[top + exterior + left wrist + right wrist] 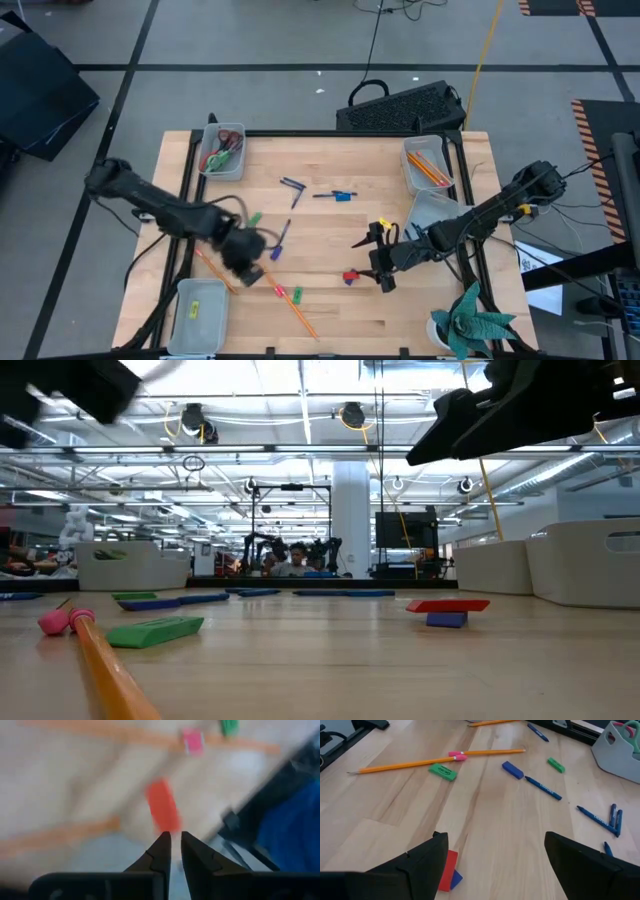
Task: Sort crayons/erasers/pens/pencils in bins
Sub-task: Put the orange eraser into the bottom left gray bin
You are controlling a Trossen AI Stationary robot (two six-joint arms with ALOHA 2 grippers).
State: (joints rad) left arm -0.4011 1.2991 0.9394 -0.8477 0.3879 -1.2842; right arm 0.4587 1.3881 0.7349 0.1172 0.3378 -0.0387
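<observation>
Four translucent bins sit at the corners of my pale wooden desk (pixel 330 290): the far-left bin (pixel 222 151) holds red and green pieces, the far-right bin (pixel 428 165) holds orange pencils, a second right bin (pixel 436 210) lies just nearer than it, and the near-left bin (pixel 199 313) has something small and pale green in it.

Scattered over the middle I see thin dark blue pens (pixel 543 788), one printed with white lettering too small for me to read. A long orange pencil (pixel 437 761) with a pink eraser end lies near a flat green block (pixel 442 771), also marked with writing I cannot make out. A short blue block (pixel 512 769) and a second green block (pixel 556 764) lie close to the pens. Another long orange pencil (pixel 262 291) runs diagonally across the near-left part of the desk.

A flat red block (pixel 448 869) rests on a blue piece (pixel 455 878), just beside one finger of the right pincer (pixel 378 262). That pincer hangs low over the near-centre of the desk, its dark fingers spread wide and holding nothing; the right arm reaches in from the right edge, elbow bent.

My left pincer (pixel 172 851) hovers over the near-left area, fingers almost together with a narrow slit between them, gripping a red block. Past its tips the blurred red block (pixel 162 805) shows.
</observation>
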